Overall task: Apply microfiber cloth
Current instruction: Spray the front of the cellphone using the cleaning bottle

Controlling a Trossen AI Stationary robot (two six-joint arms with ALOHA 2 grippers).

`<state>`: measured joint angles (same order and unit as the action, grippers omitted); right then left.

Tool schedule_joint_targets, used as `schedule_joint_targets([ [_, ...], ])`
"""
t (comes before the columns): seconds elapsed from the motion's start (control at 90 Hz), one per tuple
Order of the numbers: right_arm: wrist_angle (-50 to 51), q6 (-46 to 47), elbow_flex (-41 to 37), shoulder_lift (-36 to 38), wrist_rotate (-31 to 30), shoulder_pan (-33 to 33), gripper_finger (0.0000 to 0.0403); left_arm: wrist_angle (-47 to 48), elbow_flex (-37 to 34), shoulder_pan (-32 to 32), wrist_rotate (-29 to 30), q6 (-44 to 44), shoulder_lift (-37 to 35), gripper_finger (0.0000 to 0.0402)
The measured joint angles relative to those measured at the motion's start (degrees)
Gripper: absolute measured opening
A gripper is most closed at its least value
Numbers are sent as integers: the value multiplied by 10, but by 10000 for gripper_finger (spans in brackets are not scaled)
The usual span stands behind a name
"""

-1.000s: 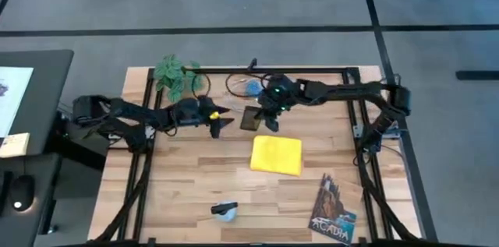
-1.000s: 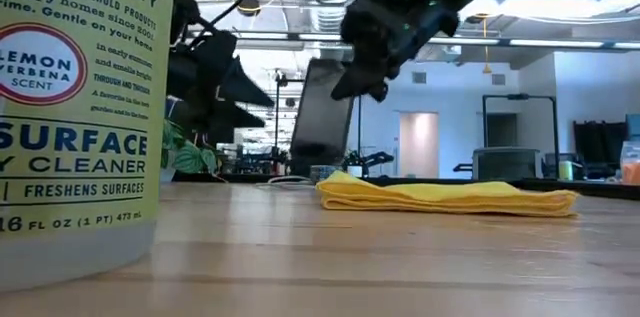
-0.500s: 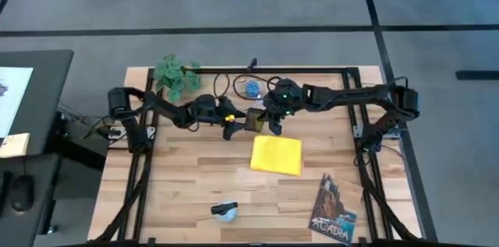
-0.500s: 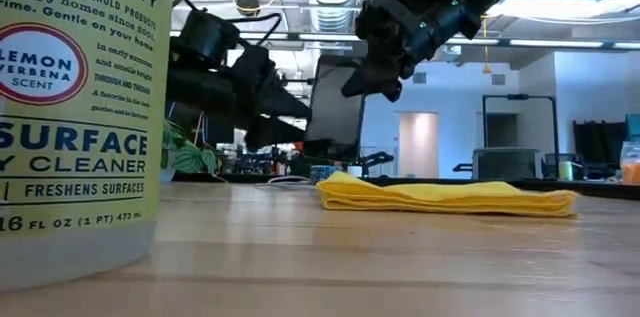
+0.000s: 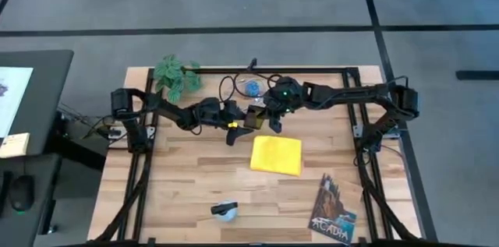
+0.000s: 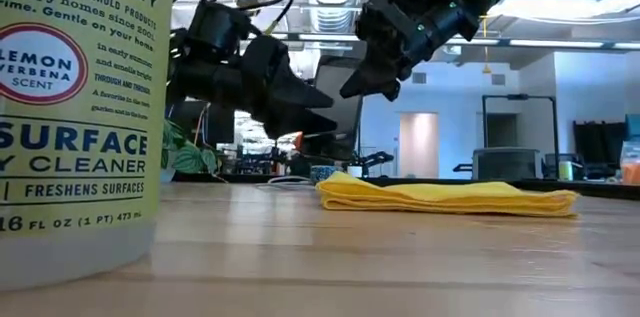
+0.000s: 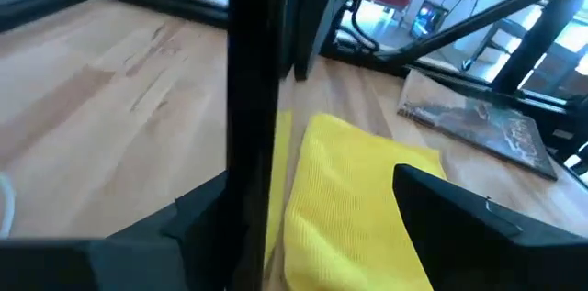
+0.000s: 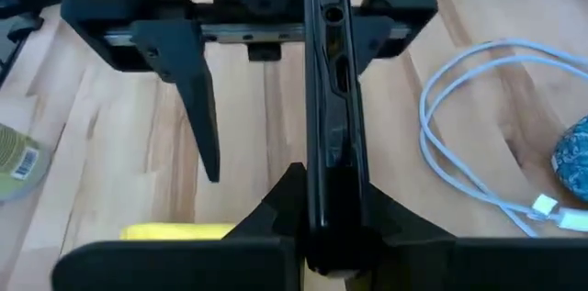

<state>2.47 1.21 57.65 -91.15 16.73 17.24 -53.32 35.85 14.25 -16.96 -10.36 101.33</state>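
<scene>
Yellow microfiber cloth (image 5: 277, 155) lies folded flat on the wooden table (image 5: 187, 192), just past centre toward 3 o'clock in my high view, with nothing touching it. I see it in the low view (image 6: 445, 197) as a flat stack resting on the boards.

My right gripper (image 5: 265, 120) is clenched on a black smartphone (image 5: 252, 118), held on edge above the table at 12 o'clock of the cloth. The right wrist view confirms it: the phone (image 8: 329, 107) stands edge-on between that arm's own fingers (image 8: 276, 213), which press both faces.

My left gripper (image 5: 235, 127) sits just beside the phone on its 9 o'clock side, fingers spread. In the left wrist view the phone's dark edge (image 7: 253, 107) runs upright between the two fingers (image 7: 459, 227), but I cannot tell whether either finger touches it.

Other items: a booklet (image 5: 333, 208) at 5 o'clock of the cloth, a cleaner bottle (image 6: 75, 107) near the front edge, a plant (image 5: 177, 75) and a white cable (image 8: 459, 144) at the far edge.
</scene>
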Motion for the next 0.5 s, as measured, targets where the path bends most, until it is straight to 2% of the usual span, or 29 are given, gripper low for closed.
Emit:
schedule_joint_targets([
  [0.311, 7, 0, -1, 23, 6, 1, 20, 28, 8, -6, 23, 18, 4, 161],
  [0.5, 4, 3, -1, 40, 13, 2, 20, 30, 7, -8, 25, 17, 8, 128],
])
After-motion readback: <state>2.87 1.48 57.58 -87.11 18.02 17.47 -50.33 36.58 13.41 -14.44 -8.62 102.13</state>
